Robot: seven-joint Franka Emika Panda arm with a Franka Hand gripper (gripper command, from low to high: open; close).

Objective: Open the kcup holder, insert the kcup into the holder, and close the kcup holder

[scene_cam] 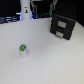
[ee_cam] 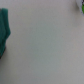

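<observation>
We see the kcup holder point(scene_cam: 63, 25) closed, both drawers shut, with the kcup point(scene_cam: 23, 49) standing well apart from it on the white table point(scene_cam: 50, 60). Our claw is partly visible, open and carrying nothing — we cannot tell how either item lies from it. We judge opening comes first: hook a drawer handle squarely and pull straight — not sideways.

At the top of the exterior frame, left of centre, the robot arm point(scene_cam: 25, 9) shows as a blurred white segment with a dark band.
</observation>
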